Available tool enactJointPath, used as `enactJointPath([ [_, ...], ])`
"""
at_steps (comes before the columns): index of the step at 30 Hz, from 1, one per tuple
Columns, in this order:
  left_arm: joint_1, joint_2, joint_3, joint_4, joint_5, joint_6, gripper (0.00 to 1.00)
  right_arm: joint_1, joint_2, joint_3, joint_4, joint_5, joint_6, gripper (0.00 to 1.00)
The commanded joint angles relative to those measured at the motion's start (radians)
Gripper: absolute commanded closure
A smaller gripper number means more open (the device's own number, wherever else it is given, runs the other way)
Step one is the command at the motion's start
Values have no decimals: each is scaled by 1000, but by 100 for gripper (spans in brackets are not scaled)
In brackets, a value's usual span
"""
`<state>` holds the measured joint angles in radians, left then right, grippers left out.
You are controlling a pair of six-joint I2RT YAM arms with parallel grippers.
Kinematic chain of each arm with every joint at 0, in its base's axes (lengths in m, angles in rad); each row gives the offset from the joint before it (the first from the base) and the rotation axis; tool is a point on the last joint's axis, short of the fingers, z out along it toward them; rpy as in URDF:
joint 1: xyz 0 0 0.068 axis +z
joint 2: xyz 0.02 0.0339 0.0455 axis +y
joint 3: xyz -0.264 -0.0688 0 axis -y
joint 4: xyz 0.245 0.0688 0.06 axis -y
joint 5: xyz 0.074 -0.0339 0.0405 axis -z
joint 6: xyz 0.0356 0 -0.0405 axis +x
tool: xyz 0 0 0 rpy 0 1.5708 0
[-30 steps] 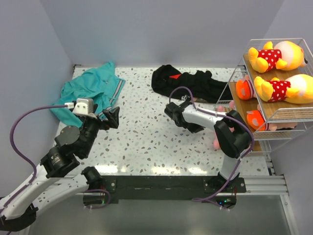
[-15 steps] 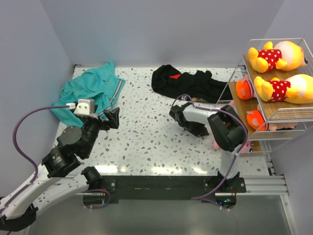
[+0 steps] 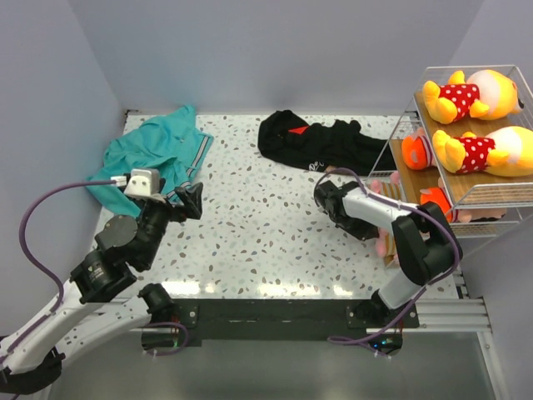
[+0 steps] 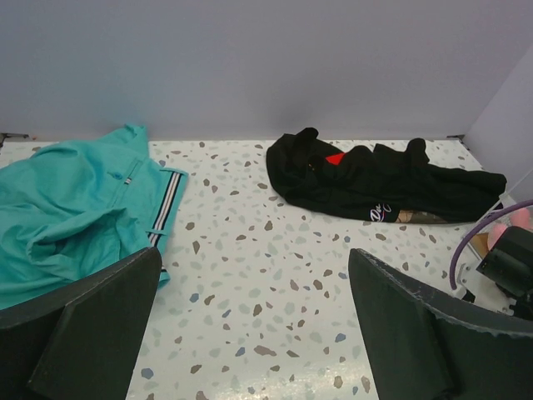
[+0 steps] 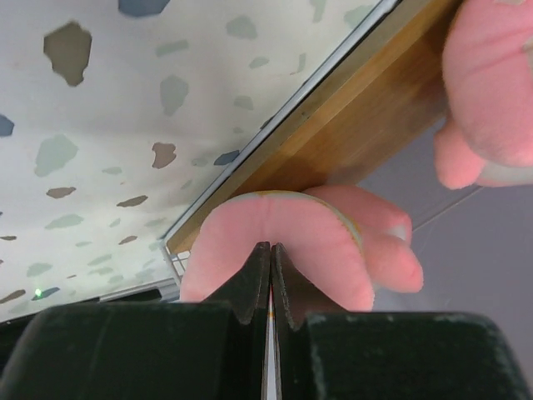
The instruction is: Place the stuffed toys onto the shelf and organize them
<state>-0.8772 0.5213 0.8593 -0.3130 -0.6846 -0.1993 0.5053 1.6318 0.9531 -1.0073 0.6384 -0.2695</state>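
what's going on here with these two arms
The right gripper is shut and empty, pushing against a pink plush toy close by a wooden board of the shelf. Two yellow bears in red dotted tops already lie on its top tier. The left gripper hovers open and empty above the table, near the teal polo shirt.

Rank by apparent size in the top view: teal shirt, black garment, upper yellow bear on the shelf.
1-2. teal shirt and black garment: look alike, too close to rank.
3. upper yellow bear: clearly smallest, though raised nearer the camera.
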Motion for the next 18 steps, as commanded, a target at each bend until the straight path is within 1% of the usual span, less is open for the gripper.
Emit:
enactJointPath([
  [1,4,-14,0,48,-1,6,0,-1,-36,-53,10,15,-91,100],
  [5,4,-23,-3,45,-10,9,0,-1,-43,-105,22,20,-106,100],
  [12,4,-27,0,37,-9,3,0,-8,-29,-80,47,72,-94,100],
  [18,4,-35,-5,38,-13,0,0,-25,-23,-80,47,69,-105,100],
])
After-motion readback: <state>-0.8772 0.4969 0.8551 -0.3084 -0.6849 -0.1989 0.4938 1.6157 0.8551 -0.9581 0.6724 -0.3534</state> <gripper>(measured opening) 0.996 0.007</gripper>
